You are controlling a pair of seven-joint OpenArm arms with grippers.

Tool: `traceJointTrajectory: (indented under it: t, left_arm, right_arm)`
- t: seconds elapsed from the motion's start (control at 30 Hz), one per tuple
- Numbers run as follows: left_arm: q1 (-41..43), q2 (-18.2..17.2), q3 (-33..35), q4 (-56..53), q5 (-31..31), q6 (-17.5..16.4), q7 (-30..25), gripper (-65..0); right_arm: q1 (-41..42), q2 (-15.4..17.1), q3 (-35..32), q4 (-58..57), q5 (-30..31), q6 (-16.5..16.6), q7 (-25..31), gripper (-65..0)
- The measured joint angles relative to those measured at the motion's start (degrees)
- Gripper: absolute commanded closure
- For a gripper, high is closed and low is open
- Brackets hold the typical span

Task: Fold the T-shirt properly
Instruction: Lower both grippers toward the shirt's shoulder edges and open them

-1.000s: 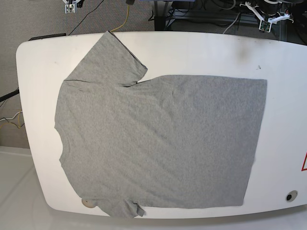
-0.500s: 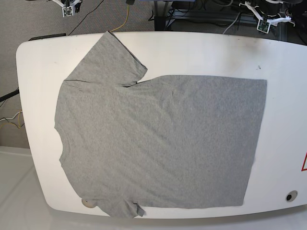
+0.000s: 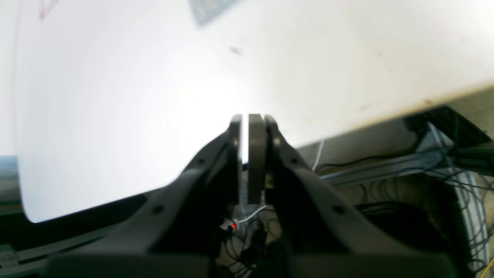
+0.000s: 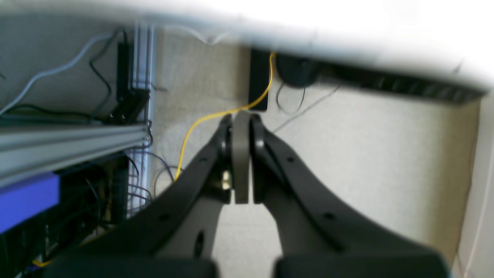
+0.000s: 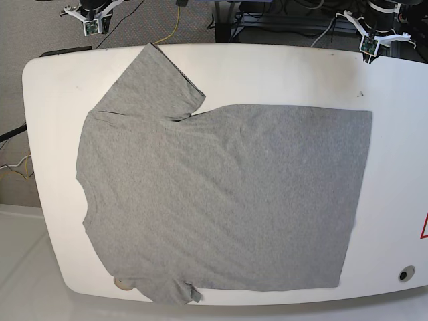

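Both arms have edged into view at the far table edge; the heather-grey cotton T-shirt [image 5: 221, 200] lies unmoved, plain side up, spread flat on the white table [image 5: 281, 73]. Left gripper [image 3: 249, 123] and right gripper [image 4: 241, 119] hover clenched and empty, likely ready to start folding.

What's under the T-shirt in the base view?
The white table lies under the T-shirt; a small round fitting peeks out at its near edge. Anything else beneath is covered.
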Motion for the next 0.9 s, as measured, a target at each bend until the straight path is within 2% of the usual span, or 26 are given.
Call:
traceJointTrajectory:
  t: [0.23, 0.43, 0.6, 0.67, 0.8, 0.9]
  left_arm:
    - [-0.8, -0.5, -0.4, 3.5, -4.2, 0.3, 0.0, -1.9]
    - [-0.4, -0.8, -0.7, 7.1, -9.0, -0.5, 2.7, -0.9]
    - [-0.8, -1.1, -1.6, 9.0, -10.4, -0.6, 1.6, -0.4]
    - [-1.5, -1.1, -2.6, 9.1, -10.2, -1.2, 2.5, -0.5]
    - [-2.8, -2.1, -3.8, 9.4, -9.4, -0.6, 3.1, -1.3]
    - [-3.2, -2.4, -3.9, 9.7, -9.4, -0.9, 3.1, -1.1]
  right_arm:
    - [0.1, 0.0, -0.1, 2.4, 0.0, -0.2, 0.3, -2.8]
    - [-0.2, 0.2, 0.5, 5.8, 0.1, -0.4, -0.5, -1.7]
    - [-0.2, 0.3, 1.3, 8.1, 1.3, -0.5, -1.5, -1.0]
    - [0.4, 0.5, 2.0, 9.7, 6.7, -0.1, -6.8, -1.0]
    - [2.2, 1.8, 3.1, 11.3, 11.1, 0.0, -7.5, -0.9]
    - [2.9, 2.6, 3.3, 11.9, 12.1, 0.0, -8.6, -0.4]
